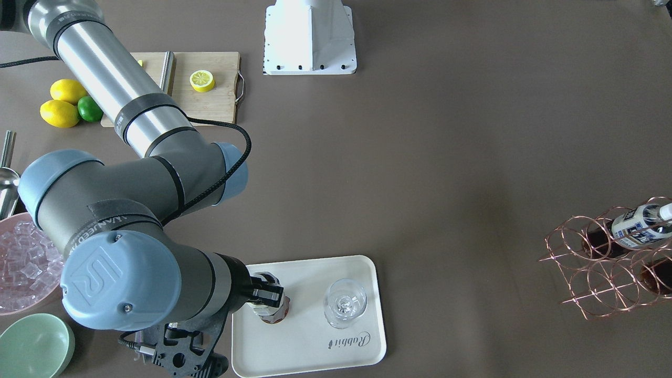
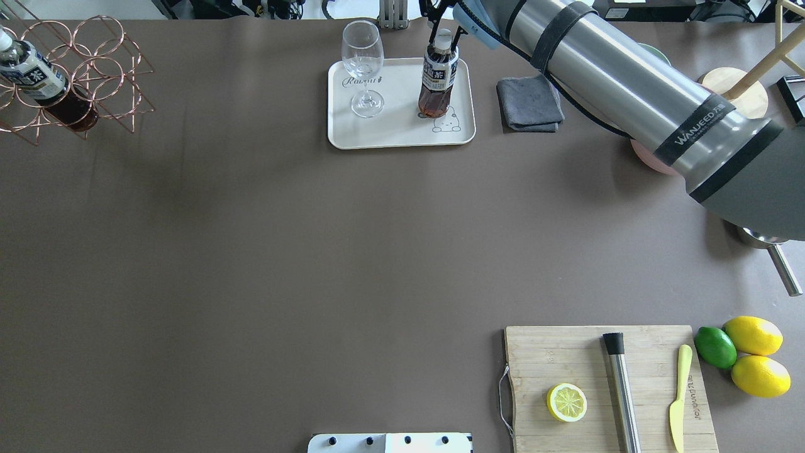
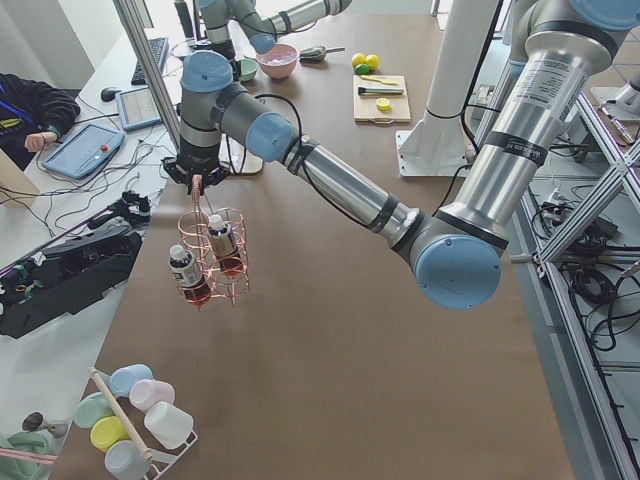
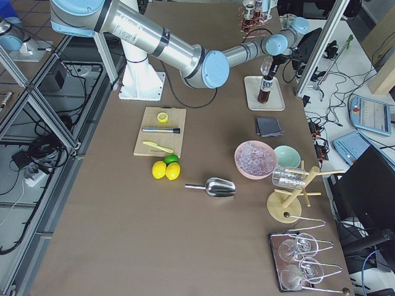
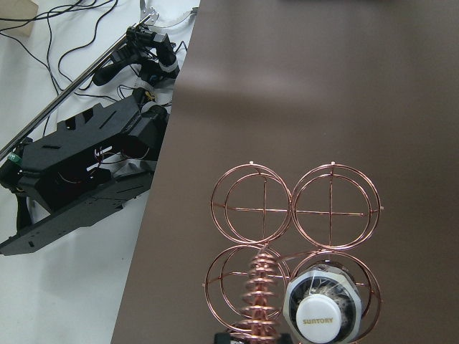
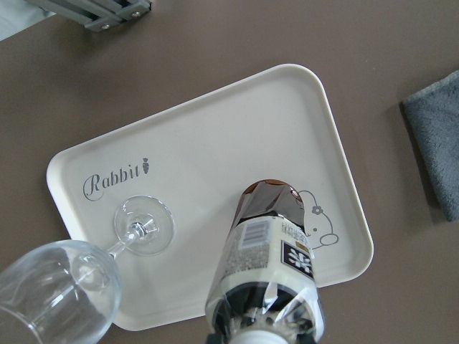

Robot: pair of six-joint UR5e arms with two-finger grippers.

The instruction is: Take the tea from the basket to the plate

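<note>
One tea bottle (image 2: 438, 82) stands upright on the cream plate (image 2: 396, 135), beside the bear drawing; it also shows in the right wrist view (image 6: 267, 251). My right gripper (image 2: 442, 39) is shut on its white-capped neck from above. The copper wire basket (image 2: 95, 61) hangs in the air above the table and holds two more tea bottles (image 3: 186, 272), (image 3: 221, 240). My left gripper (image 3: 197, 185) is shut on the basket's coiled handle (image 5: 262, 294).
A wine glass (image 2: 363, 69) stands on the plate next to the bottle. A grey cloth (image 2: 529, 104) lies right of the plate. The pink ice tub (image 1: 21, 262), green bowl (image 1: 34, 346), cutting board (image 2: 604, 384) and lemons (image 2: 751, 336) are on my right side.
</note>
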